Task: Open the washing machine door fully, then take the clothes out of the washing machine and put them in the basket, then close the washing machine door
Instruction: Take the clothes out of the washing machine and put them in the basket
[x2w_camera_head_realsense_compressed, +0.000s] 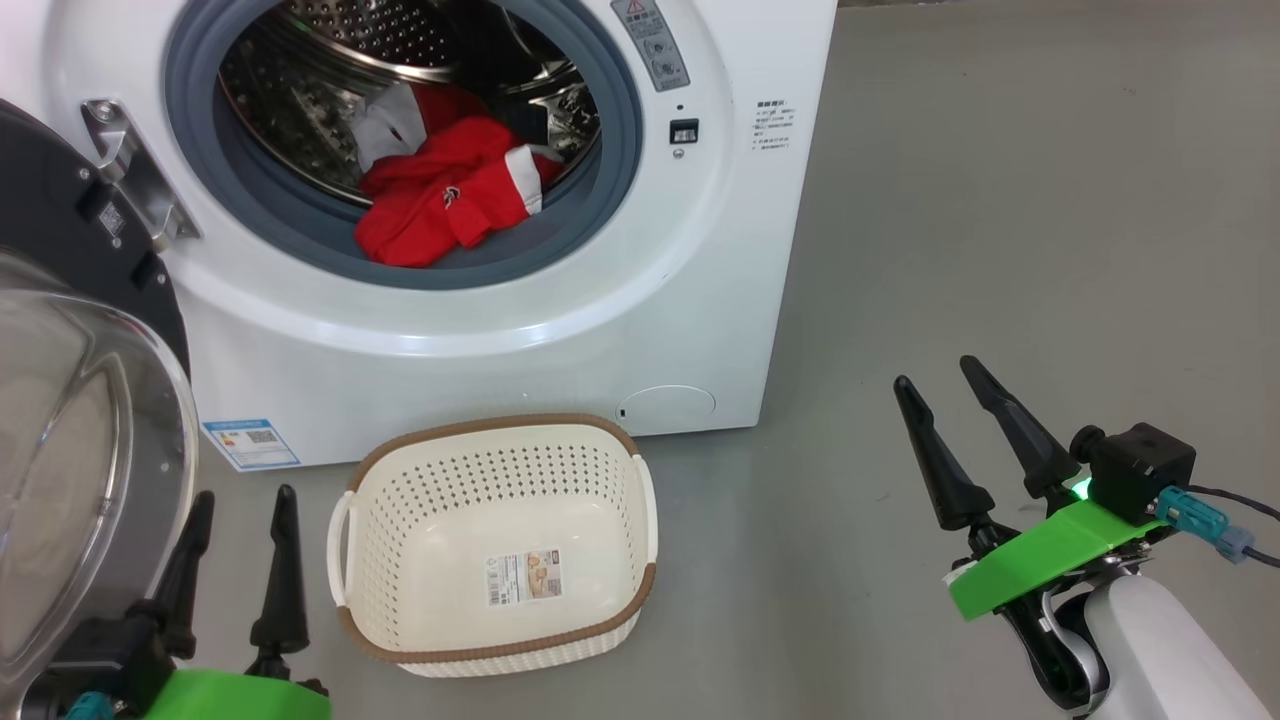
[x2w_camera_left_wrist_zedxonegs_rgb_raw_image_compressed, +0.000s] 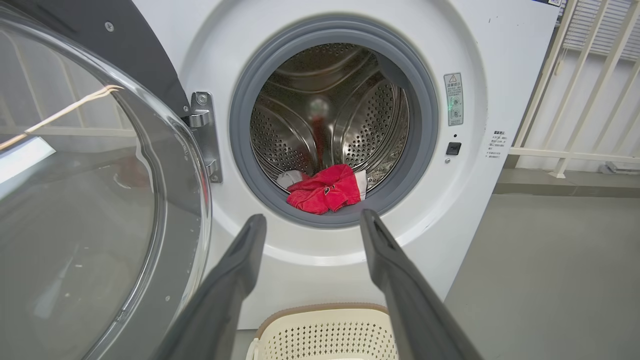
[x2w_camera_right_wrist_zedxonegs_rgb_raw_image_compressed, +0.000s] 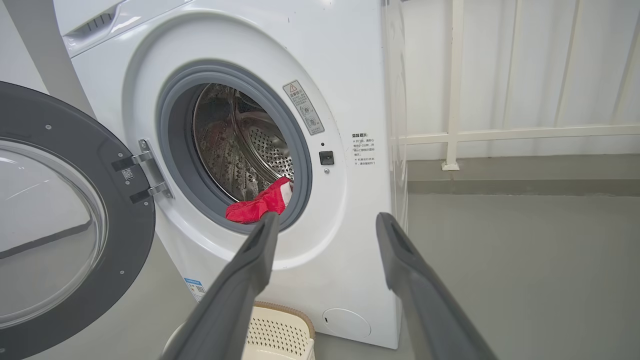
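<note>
Inside the drum, the clothes, head view adds basket sticker, left end effector and right end effector spread

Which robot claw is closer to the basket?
The left gripper, at the lower left just beside the basket; the right gripper is farther off, over the grey floor.

Glossy white washing machine with shiny perforated steel drum; soft red cloth clothes; matt perforated plastic basket.
</note>
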